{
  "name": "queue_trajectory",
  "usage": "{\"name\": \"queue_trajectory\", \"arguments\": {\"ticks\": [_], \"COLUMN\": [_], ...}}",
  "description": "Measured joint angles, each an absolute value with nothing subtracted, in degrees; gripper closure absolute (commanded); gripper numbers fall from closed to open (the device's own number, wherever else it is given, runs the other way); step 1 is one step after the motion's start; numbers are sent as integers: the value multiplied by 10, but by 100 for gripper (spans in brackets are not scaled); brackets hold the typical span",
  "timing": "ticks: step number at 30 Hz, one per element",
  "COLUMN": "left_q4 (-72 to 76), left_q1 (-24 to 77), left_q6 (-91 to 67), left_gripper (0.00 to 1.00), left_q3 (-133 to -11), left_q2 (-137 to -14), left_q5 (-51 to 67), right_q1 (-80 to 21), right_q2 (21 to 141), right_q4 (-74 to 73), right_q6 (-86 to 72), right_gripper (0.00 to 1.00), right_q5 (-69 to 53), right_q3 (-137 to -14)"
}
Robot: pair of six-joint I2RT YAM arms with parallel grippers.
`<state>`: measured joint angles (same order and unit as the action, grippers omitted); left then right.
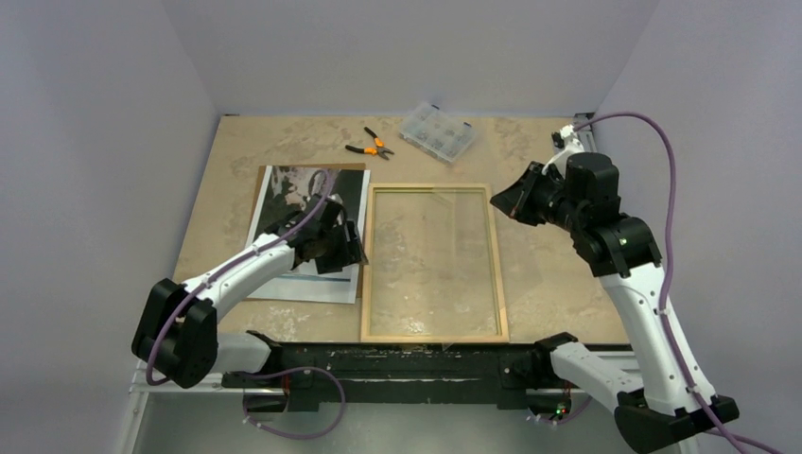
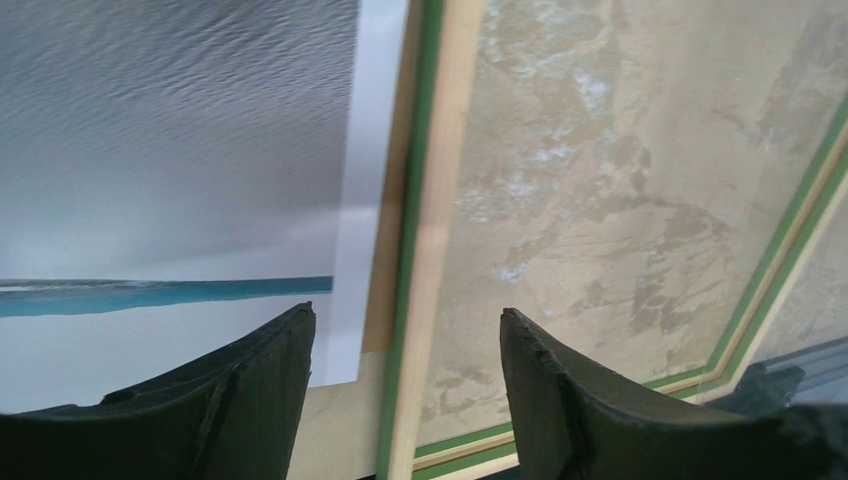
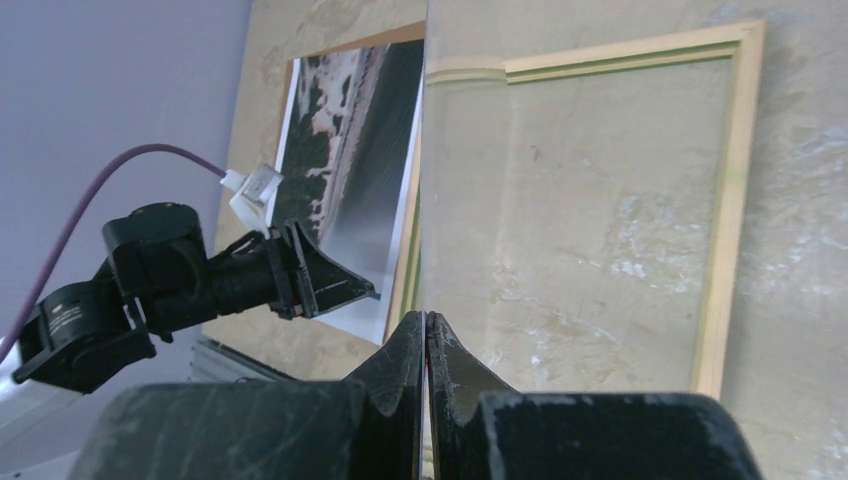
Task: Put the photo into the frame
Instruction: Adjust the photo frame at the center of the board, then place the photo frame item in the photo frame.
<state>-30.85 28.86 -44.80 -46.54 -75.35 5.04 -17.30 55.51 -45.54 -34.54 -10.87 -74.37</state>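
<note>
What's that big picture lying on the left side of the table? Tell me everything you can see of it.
The photo is a large glossy paper print: a dark grey-and-white scene with a turquoise streak and white border. It lies flat, picture side up, on a brown board, its long edge beside the wooden frame. The open left claw hangs over that edge; contact cannot be told.

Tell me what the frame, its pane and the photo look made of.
The frame: pale, unpainted-looking wood on this side, with green paint at its edge. The pane: clear, the table shows through with faint glare; glass or acrylic, cannot tell. The photo: thin glossy paper, judging by its sheen and white border.
</note>
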Motion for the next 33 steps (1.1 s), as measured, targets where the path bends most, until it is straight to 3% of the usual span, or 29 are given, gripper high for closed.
{"name": "queue_trajectory", "arguments": {"ticks": [6, 22, 33], "left_q4": [-309, -266, -237], "left_q1": [270, 270, 270], "left_q6": [-438, -437, -438], "left_gripper": [50, 57, 77], "left_q3": [-430, -430, -429], "left_q2": [-768, -791, -828], "left_q5": [57, 78, 94], "right_q1": [-173, -173, -173], "right_q2": [583, 557, 540], "right_q4": [-373, -242, -205], "right_q6": [-385, -487, -509], "right_gripper": [100, 100, 100], "right_q5": [-167, -189, -186], "right_q3": [-688, -593, -576]}}
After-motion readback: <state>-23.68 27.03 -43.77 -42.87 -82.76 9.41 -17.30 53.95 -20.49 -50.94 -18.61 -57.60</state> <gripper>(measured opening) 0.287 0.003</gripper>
